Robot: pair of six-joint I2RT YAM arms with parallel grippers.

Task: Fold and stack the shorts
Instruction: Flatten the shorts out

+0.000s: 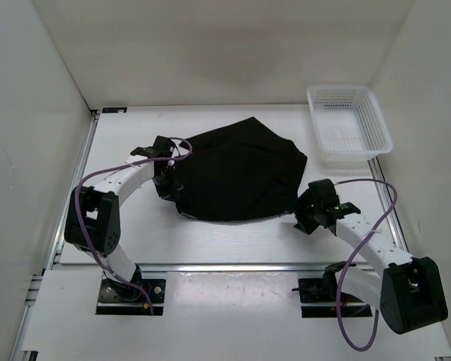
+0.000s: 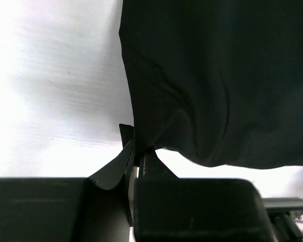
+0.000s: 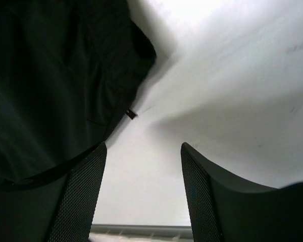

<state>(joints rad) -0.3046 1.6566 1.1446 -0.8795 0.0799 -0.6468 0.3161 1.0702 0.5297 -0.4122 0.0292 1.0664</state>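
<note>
at mid-table, between the two arms: the shorts, one pair, plain black soft cloth, lying flat on the white table and covering most of its centre.

- form: a compact, roughly five-sided heap, with its far corner pointed and its near edge bowed rather than straight. neither waistband nor drawstring can be made out. a small tab shows at the right-hand edge (cord tip or label, too small to tell).
- left gripper: jaws pinched together on the near left edge of the cloth, which puckers into folds at the pinch.
- right gripper: jaws apart with bare table between them, holding nothing, just beside the right edge of the cloth.
- white mesh basket: far right corner, only a narrow gap from the shorts.
- progress, judged: probably doubled over at least once, given the reduced outline. the shape is not yet squared, so tidying, a further fold and stacking all seem outstanding.
</note>
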